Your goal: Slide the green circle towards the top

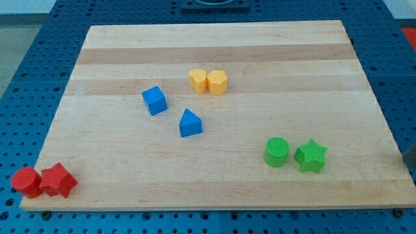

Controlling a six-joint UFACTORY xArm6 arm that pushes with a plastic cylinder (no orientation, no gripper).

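The green circle (277, 152) lies at the lower right of the wooden board (214, 39). The green star (311, 156) lies just to its right, almost touching it. Only a small dark piece of the rod shows, at the view's right edge; my tip (409, 168) is just off the board, well to the right of the green star and apart from every block.
Two yellow blocks, a heart (197, 80) and a rounded one (217, 82), touch near the board's middle top. A blue cube (155, 101) and a blue triangle (190, 123) lie left of centre. A red circle (26, 181) and a red star (57, 181) sit at the bottom left corner.
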